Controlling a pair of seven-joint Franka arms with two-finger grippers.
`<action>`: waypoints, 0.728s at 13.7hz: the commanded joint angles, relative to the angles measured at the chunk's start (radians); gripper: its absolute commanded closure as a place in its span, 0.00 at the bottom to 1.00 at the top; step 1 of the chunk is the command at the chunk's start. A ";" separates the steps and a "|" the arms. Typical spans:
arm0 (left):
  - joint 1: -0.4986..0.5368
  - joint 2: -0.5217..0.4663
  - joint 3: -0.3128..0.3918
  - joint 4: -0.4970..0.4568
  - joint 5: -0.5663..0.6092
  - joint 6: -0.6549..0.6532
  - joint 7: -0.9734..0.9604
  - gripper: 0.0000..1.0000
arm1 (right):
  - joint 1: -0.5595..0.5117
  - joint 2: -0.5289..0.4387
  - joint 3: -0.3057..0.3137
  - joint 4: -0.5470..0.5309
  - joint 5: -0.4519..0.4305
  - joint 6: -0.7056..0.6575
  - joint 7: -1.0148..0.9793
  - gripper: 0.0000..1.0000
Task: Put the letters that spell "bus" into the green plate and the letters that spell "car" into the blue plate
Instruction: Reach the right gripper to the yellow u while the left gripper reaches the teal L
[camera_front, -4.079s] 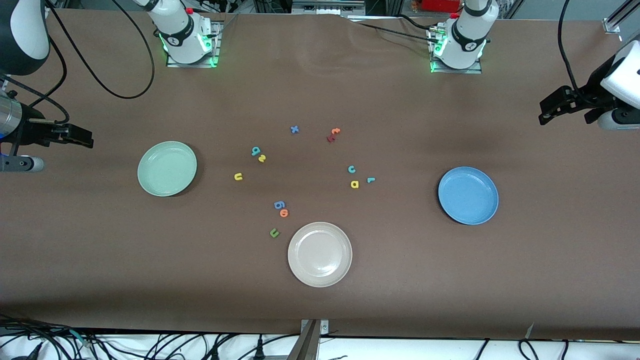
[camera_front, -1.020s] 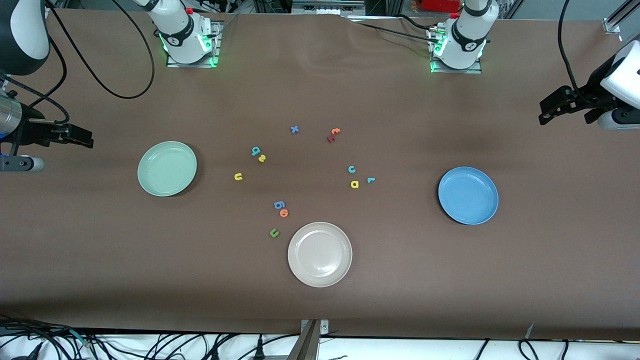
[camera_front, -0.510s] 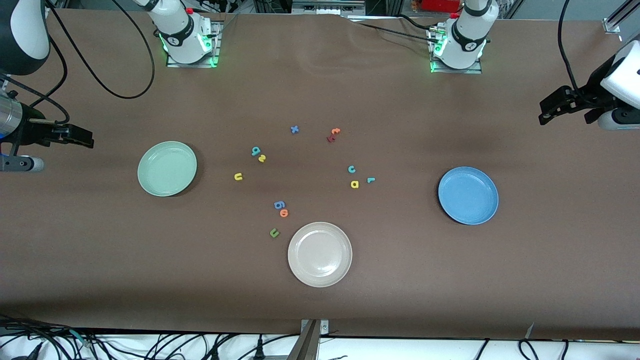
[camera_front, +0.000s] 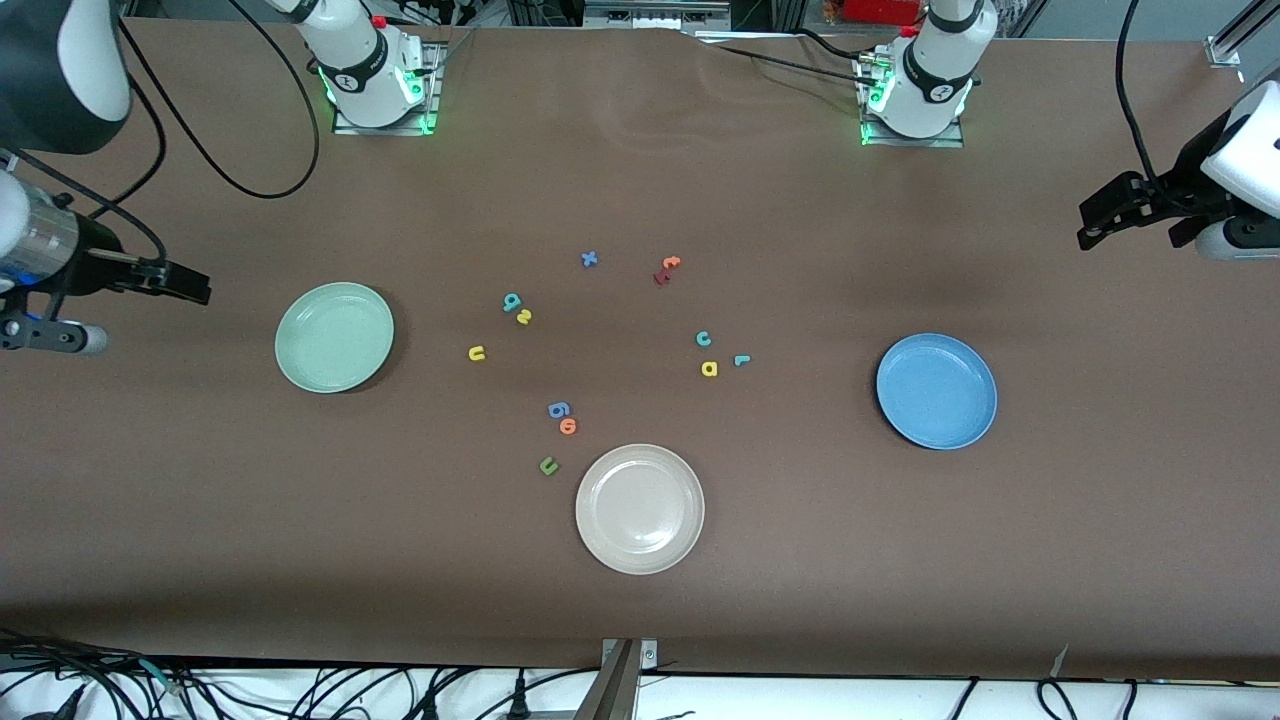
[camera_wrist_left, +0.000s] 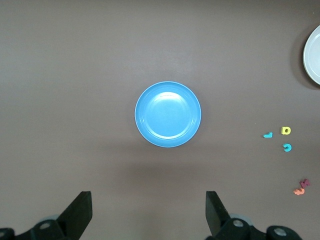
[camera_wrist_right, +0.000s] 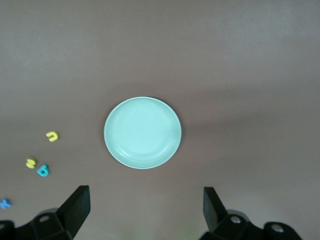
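Observation:
The green plate (camera_front: 334, 337) (camera_wrist_right: 143, 132) lies toward the right arm's end, the blue plate (camera_front: 937, 391) (camera_wrist_left: 168, 114) toward the left arm's end. Between them lie the teal b (camera_front: 511, 301), yellow s (camera_front: 523, 317) and yellow u (camera_front: 477, 353), and closer to the blue plate the teal c (camera_front: 703, 339), yellow a (camera_front: 709, 369) and teal r (camera_front: 741, 360). My right gripper (camera_front: 198, 290) (camera_wrist_right: 146, 202) hangs open and empty above the table beside the green plate. My left gripper (camera_front: 1092, 225) (camera_wrist_left: 149, 207) hangs open and empty beside the blue plate.
A beige-white plate (camera_front: 640, 508) sits nearer the front camera. Beside it lie a blue 6-shaped piece (camera_front: 559, 410), an orange o (camera_front: 568, 427) and a dark green u (camera_front: 548, 465). Farther back are a blue x (camera_front: 589, 259) and an orange t (camera_front: 670, 262).
My right arm has shifted a little toward the green plate. The left arm, the letters and the plates have not moved.

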 joint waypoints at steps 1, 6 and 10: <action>-0.004 0.001 0.001 -0.003 -0.003 0.003 0.018 0.00 | 0.027 0.023 -0.003 0.006 0.086 0.008 0.156 0.00; -0.001 0.007 0.001 -0.001 -0.003 0.003 0.009 0.00 | 0.079 0.103 -0.002 -0.005 0.108 0.046 0.365 0.00; -0.003 0.029 0.001 -0.001 -0.001 0.003 0.006 0.00 | 0.165 0.164 -0.002 -0.009 0.109 0.099 0.563 0.00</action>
